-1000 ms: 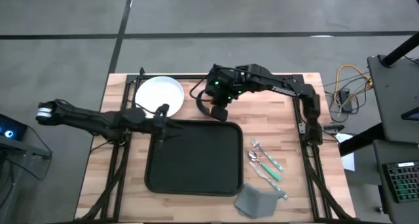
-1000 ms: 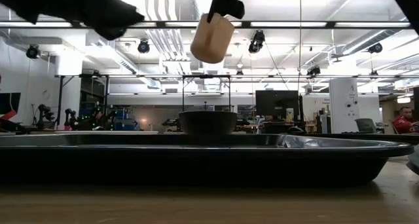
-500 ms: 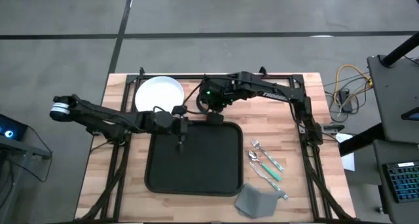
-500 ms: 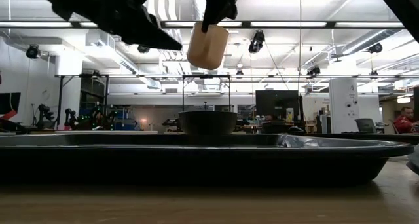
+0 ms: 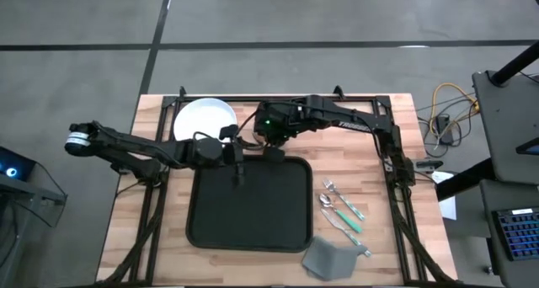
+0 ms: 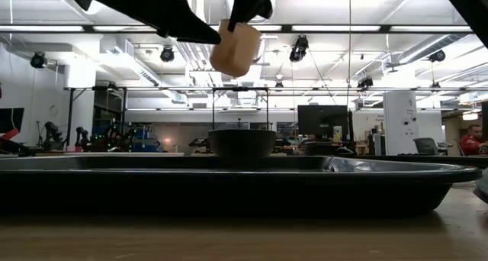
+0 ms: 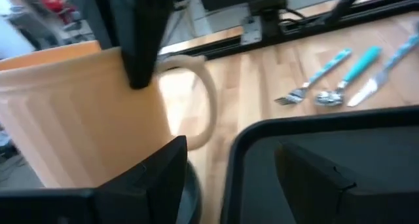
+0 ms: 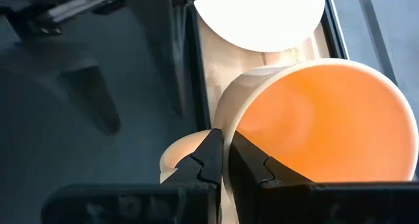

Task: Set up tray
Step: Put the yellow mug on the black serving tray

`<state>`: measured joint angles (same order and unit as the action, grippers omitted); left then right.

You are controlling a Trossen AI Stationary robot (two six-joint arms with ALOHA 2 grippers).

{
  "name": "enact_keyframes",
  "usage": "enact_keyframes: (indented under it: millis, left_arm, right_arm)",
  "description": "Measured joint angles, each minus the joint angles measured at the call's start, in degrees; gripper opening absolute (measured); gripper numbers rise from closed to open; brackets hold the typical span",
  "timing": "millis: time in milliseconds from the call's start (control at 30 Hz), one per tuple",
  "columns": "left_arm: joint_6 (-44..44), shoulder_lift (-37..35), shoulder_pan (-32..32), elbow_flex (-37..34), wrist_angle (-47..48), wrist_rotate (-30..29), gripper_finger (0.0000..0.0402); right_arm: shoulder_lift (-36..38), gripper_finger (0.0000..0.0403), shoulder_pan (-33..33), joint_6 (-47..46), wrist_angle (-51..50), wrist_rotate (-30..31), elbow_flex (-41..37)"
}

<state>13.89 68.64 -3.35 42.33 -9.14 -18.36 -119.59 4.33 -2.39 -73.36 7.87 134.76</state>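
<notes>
Wooden bench (image 5: pixel 370 162) under workshop lights, black tray (image 5: pixel 249 202) lying flat at its middle.

Right gripper (image 8: pixel 226 160) holds a cream mug (image 6: pixel 235 49) aloft over the tray's far edge, its jaws pinching the mug's rim just beside the handle. Left gripper (image 5: pixel 238 159) hovers close alongside it, above the tray's far-left part, jaws spread. White plate (image 5: pixel 205 120) sits off the tray at the far left; cutlery (image 5: pixel 341 212) and a grey cloth (image 5: pixel 330 257) lie to the right. With both arms crowded together, the left fingers could knock the mug, and a thin rim pinch might let it swing or slip.
</notes>
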Motion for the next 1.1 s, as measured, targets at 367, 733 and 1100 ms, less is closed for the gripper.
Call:
enact_keyframes:
  millis: [367,733,1100]
  left_arm:
    - [0.57,0.42,0.04,-0.12,-3.86,0.29,0.0209]
    - [0.57,0.42,0.15,-0.14,-4.32,0.29,0.0191]
    - [0.59,0.42,0.52,-0.16,-4.91,-0.21,0.0086]
  right_arm:
    - [0.07,0.0008,-0.84,0.48,3.95,1.01,-0.04]
    - [0.09,0.0008,-1.44,1.19,7.74,1.19,-0.07]
    - [0.09,0.0008,-2.24,2.01,9.07,1.1,-0.07]
